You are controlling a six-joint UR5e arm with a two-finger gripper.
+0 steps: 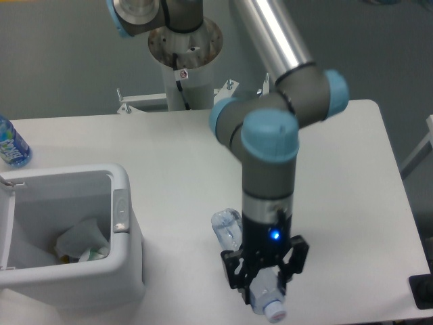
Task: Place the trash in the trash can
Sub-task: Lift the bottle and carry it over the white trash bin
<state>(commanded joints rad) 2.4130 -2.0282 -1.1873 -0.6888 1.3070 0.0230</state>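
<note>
My gripper [265,283] is shut on the flattened clear bluish plastic bottle [229,230], which hangs lifted off the table. The bottle's base sticks out to the upper left of the wrist and its capped neck [274,309] pokes out below the fingers. The white trash can [125,230] stands at the left front of the table, well left of the gripper. Inside it lies the crumpled white paper piece [82,238].
An intact blue-labelled water bottle [11,145] stands at the far left edge of the table. The arm's base column [184,64] rises behind the table. The table's front edge runs just below the gripper, and a dark object [423,291] sits at the right edge.
</note>
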